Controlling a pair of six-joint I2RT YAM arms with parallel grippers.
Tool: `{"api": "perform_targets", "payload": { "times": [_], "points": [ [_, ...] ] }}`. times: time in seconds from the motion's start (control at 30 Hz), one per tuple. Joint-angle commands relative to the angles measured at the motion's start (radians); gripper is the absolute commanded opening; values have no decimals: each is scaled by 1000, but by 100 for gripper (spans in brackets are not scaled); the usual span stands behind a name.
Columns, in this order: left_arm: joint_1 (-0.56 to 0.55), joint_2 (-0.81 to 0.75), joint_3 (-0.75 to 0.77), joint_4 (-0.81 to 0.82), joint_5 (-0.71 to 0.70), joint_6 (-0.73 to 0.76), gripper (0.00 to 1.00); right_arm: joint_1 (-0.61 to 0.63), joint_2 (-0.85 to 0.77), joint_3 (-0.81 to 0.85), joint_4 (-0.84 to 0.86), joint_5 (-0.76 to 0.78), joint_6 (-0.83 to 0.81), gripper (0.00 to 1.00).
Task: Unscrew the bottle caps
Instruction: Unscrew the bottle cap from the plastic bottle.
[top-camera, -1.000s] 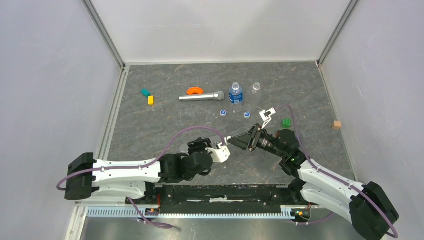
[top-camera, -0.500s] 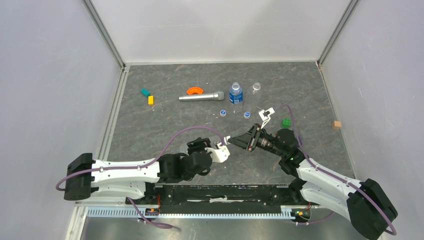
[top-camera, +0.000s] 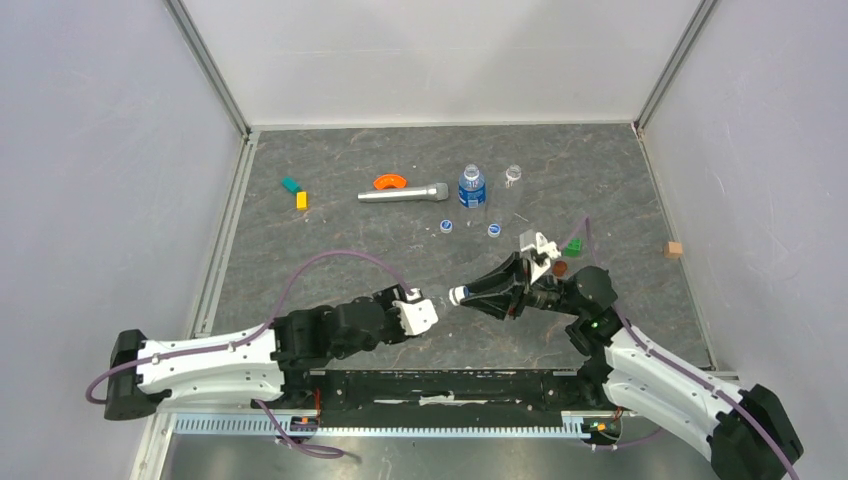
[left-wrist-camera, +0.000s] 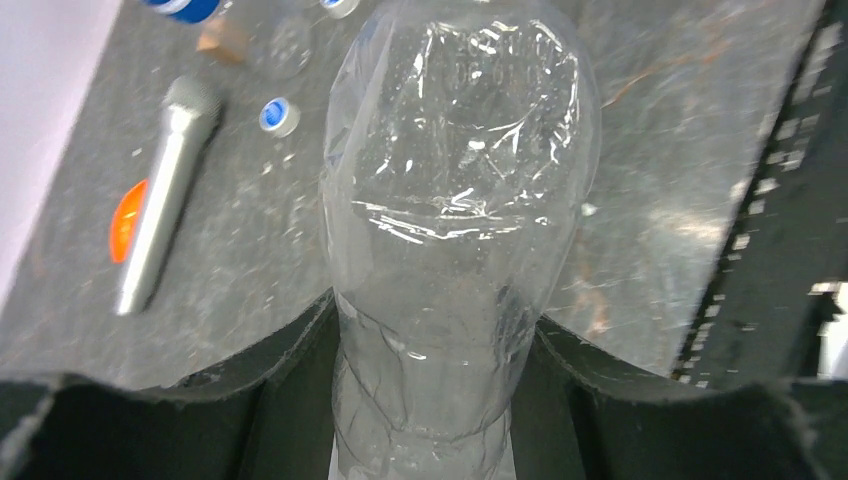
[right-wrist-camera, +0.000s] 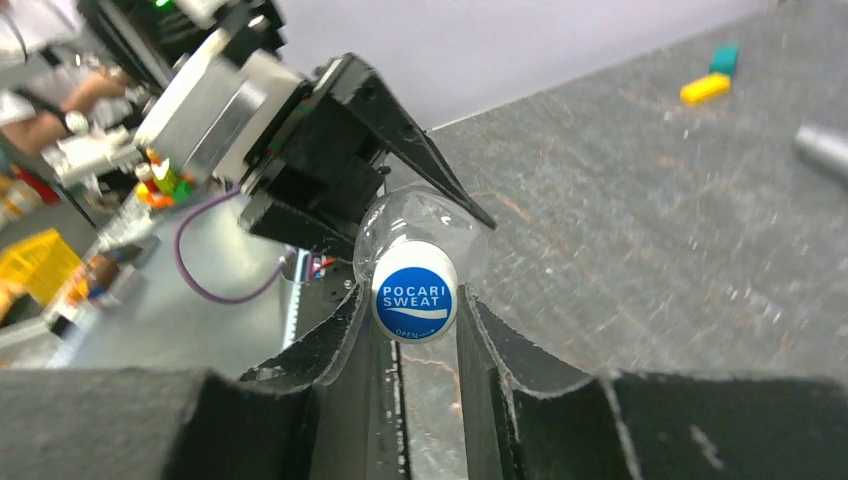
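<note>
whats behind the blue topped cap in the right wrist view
A clear plastic bottle, held by the left gripper. The round white-rimmed blue cap covers its neck; the gripper hides its base.

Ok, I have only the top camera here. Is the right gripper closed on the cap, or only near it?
Observer: Closed on it. In the right wrist view the right gripper presses the white rim of the cap from both sides.
Operator: And the other arm, where does it hold?
Observer: The left wrist view shows the left gripper clamped on the body of the clear bottle, one finger each side.
Operator: Any print on the cap?
Observer: Yes, its blue top reads POCARI SWEAT.
</note>
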Motion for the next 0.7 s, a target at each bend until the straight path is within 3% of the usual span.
{"api": "perform_targets", "payload": {
  "times": [0.0, 0.2, 0.47, 0.67],
  "points": [
    [50, -54, 42, 42, 344, -61, 25, 4, -52, 32, -15, -136, -266, 12],
    [170, 14, 134, -78, 657, -106, 27, 4, -93, 71, -143, -235, -443, 5],
    [302, 89, 215, -121, 950, -157, 30, 5, -108, 219, -532, -287, -762, 0],
    [345, 94, 229, -121, 1093, -171, 32, 5, -150, 225, -559, -339, -829, 0]
  ]
}}
